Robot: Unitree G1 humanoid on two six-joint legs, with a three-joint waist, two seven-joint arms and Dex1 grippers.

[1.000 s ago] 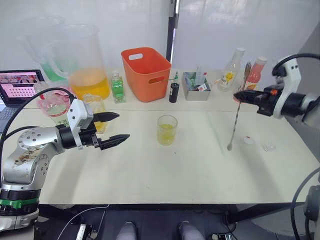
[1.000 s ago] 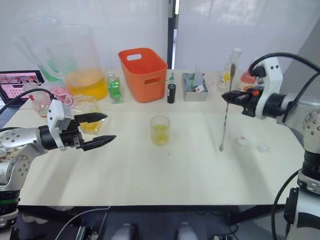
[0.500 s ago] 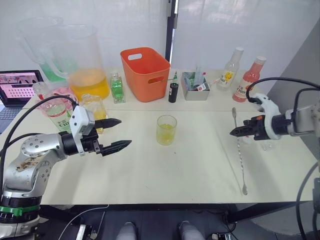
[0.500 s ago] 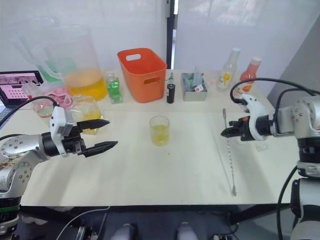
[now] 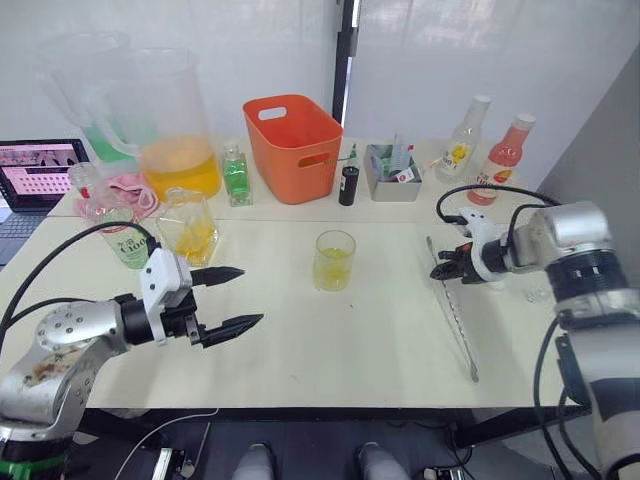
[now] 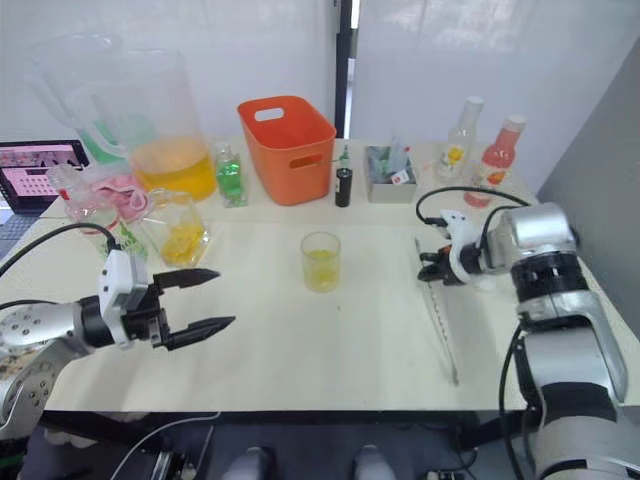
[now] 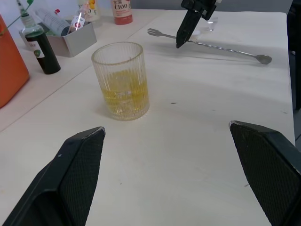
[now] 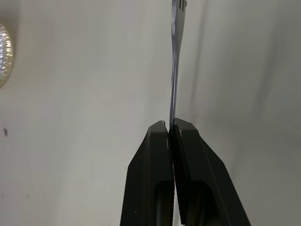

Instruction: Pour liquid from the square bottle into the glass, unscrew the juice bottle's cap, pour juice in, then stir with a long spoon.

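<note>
White curtains hang behind a pale surface crowded along its far edge with pitchers, an orange bin and bottles. Toward the left edge stand the juice bottle with its green-and-white label and, just beside it, the square bottle; the left pincer hovers near the front edge with its fingers spread wide, holding nothing. At the middle of the surface sits the glass, partly filled with yellow liquid. Toward the right edge the right pincer is pressed together on the long spoon near its forked end, the rest of the spoon lying low along the surface with its bowl toward the front edge. Both pours look done, and stirring seems finished too; the next move likely calls for opening the right pincer and letting go of the spoon.
</note>
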